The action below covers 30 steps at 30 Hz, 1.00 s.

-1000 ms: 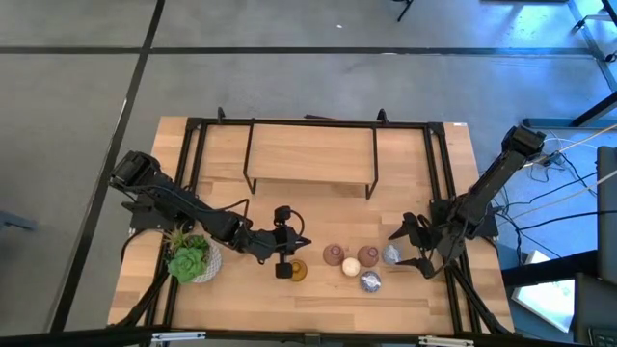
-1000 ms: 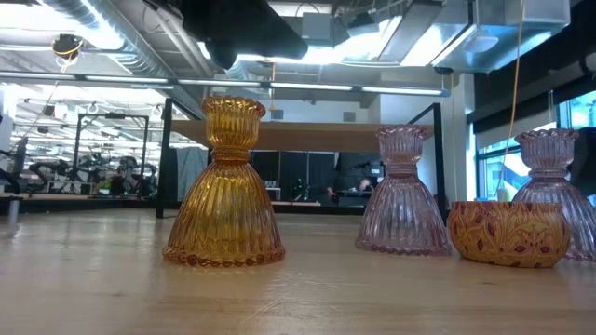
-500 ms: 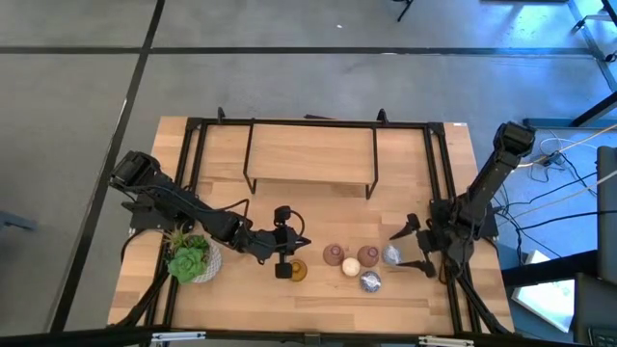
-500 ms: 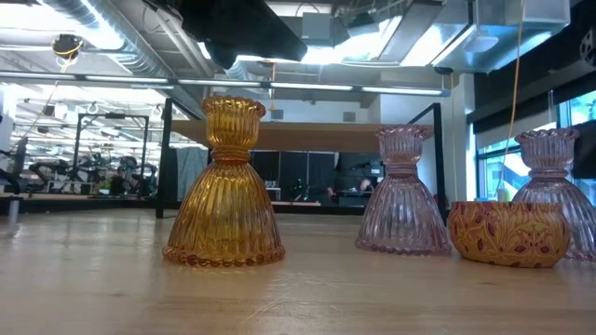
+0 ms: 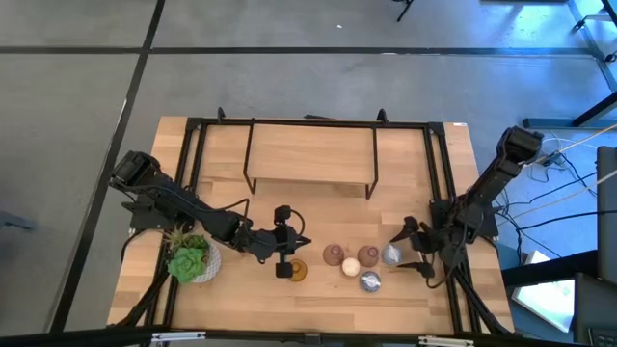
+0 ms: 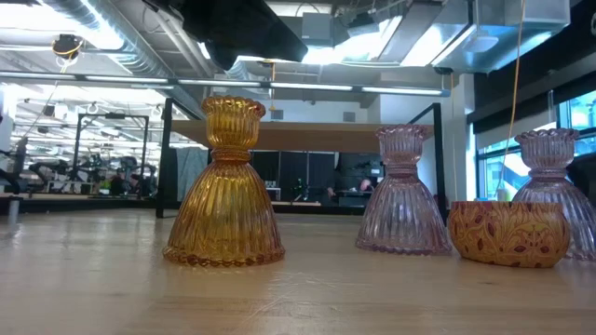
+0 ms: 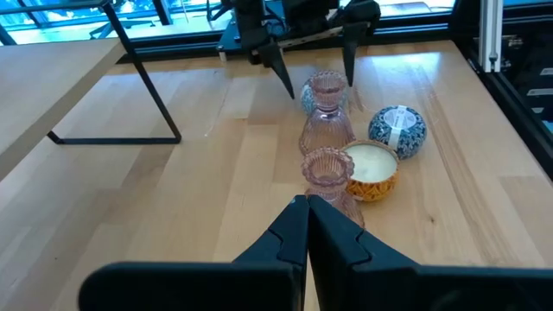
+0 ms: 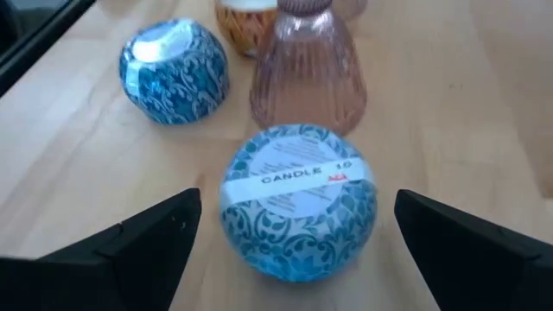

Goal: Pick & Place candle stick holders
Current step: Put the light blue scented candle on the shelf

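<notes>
1. Hovering at the right end of the row, the right gripper is keeping its fingers spread wide, one on each side of the nearest blue-patterned holder, and it is not touching it.
2. Shifting only slightly over the last second, the right arm is swinging a little out and back, while its fingertips are staying near that same holder.
3. Sitting unmoved on the table are all the holders: the amber holder at the left end, a pink ribbed holder and its twin farther along, the cream holder, and a second blue-patterned holder just beside the first.
4. Waiting just beside the amber holder, the left gripper is keeping its fingers pressed together and is carrying nothing.
5. Judging from this, the right arm is probably settling its line before a grasp. Nothing is lifted yet, so the picking is not yet begun at this end.
6. Closing cleanly is likely calling for care, since the pink ribbed holder is standing close behind the target.
</notes>
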{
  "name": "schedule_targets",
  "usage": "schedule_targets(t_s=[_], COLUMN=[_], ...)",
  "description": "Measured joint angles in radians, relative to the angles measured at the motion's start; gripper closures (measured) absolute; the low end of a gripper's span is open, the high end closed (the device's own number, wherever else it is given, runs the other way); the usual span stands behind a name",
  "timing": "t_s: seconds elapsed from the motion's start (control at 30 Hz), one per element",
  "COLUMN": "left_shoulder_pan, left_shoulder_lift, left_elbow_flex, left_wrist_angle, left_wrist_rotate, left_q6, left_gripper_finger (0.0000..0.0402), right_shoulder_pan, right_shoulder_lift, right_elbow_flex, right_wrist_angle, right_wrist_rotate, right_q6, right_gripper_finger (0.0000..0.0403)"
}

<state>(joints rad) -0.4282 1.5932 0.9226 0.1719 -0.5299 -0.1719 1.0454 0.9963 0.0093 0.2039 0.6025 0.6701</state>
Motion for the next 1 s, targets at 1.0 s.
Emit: schedule_targets(t_s=[1.0], left_shoulder_pan=[-0.003], left_shoulder_lift=[0.000], left_elbow_flex=[0.000], left_wrist_angle=[-0.011], left_wrist_rotate=[0.000], left_q6=[-0.008], left_gripper_finger=[0.0400], right_shoulder_pan=[-0.123], right_shoulder_lift=[0.231], right_elbow_flex=[0.001], right_wrist_angle=[0.393], right_wrist_rotate=[-0.174], right_q6=[0.086], right_gripper_finger=[0.0016])
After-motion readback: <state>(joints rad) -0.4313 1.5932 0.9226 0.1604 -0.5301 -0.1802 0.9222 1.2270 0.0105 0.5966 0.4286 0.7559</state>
